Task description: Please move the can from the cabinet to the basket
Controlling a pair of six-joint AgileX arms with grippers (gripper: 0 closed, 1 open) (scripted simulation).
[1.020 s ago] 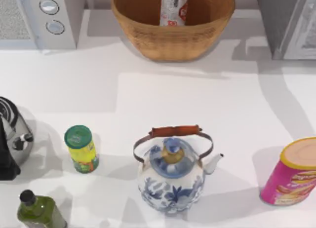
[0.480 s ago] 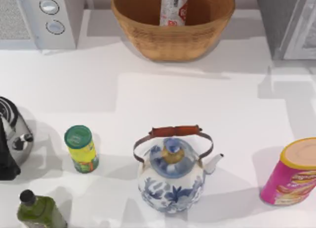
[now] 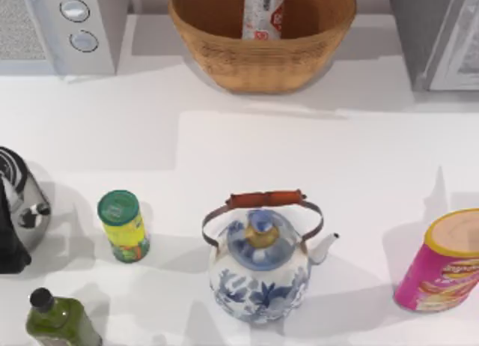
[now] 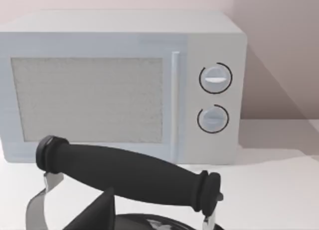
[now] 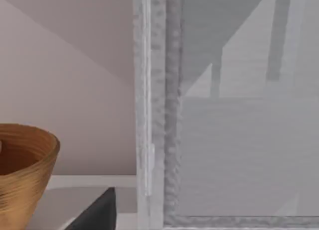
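1. Spreading white and flat across the top view: the table (image 3: pixel 247 159), crossed by soft grey shadows, with a pale pinkish wall (image 4: pixel 279 51) rising behind it.
2. Sitting at 12 o'clock on the table: the basket (image 3: pixel 224 54), woven tan wicker, holding the can (image 3: pixel 263 11) upright inside it against the far wall, silver-white with red markings.
3. Standing at 1 to 2 o'clock, at the right edge: the cabinet (image 3: pixel 438 39), grey-sided, apart from the basket; seen up close from the right wrist view (image 5: pixel 164 115), its white frame beside the basket's rim (image 5: pixel 30 155).
4. Occupying 10 to 11 o'clock: the microwave (image 3: pixel 67 24) with two round knobs, facing the left wrist camera (image 4: pixel 119 90).
5. Resting at 6 o'clock: the teapot (image 3: pixel 260 267), blue and white; at 8 o'clock the green-lidded can (image 3: pixel 123 226); at 9 o'clock the kettle (image 3: pixel 19 211), its black handle (image 4: pixel 124 175) lying close under the left wrist camera; at 7 o'clock the green bottle (image 3: pixel 56 320); at 4 o'clock the pink canister (image 3: pixel 441 263).
6. Pointing the left wrist camera over the kettle toward the microwave, and the right wrist camera at the cabinet; not possible to tell either gripper's state.
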